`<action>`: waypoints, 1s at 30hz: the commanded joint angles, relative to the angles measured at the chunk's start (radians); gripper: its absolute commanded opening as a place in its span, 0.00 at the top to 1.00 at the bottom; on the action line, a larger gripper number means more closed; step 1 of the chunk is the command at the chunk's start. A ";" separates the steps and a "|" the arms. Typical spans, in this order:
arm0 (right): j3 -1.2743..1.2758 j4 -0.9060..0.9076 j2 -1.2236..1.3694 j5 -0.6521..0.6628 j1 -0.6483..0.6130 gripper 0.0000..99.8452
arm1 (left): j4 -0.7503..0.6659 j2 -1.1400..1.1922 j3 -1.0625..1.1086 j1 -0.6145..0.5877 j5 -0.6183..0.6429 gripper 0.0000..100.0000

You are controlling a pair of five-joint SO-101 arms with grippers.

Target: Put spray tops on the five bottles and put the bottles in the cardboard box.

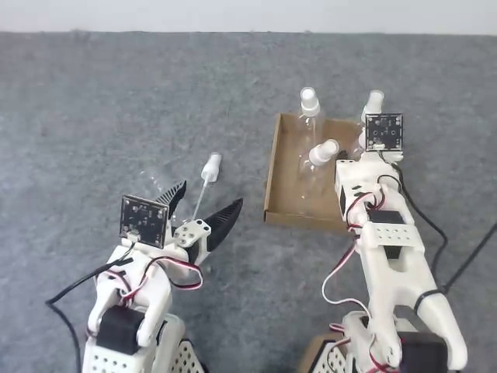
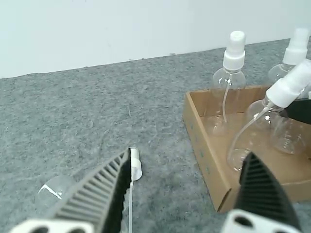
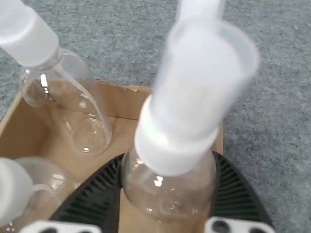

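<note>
Right claw (image 3: 167,191) is clamped on a capped bottle (image 3: 180,121) at the upper right corner of the cardboard box (image 1: 273,167). It should be lowered slowly, kept upright, clear of the bottles (image 1: 322,151) inside. Left claw (image 1: 210,196) is spread wide over a loose spray top (image 1: 210,165).

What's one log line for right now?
left hand: open at loose spray top | right hand: gripping capped bottle at cardboard box

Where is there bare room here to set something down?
The grey felt table is bare beyond the white spray top by the open left gripper, and in the strip between that top and the brown cardboard box. Crowded: the box, with three clear capped bottles, one in the right gripper.
</note>
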 commanded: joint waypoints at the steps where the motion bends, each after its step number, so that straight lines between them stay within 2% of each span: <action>1: -0.040 -0.002 -0.012 -0.003 0.001 0.83 | -0.021 -0.015 -0.007 -0.002 0.008 0.67; 9: -0.041 0.001 -0.012 -0.003 0.001 0.74 | -0.021 -0.015 -0.007 -0.002 0.008 0.67; 28: -0.061 0.008 -0.041 -0.002 0.008 0.74 | -0.028 -0.015 0.005 -0.003 0.005 0.67; 30: -0.063 0.050 -0.082 -0.002 0.010 0.74 | -0.040 -0.015 0.008 -0.003 0.005 0.67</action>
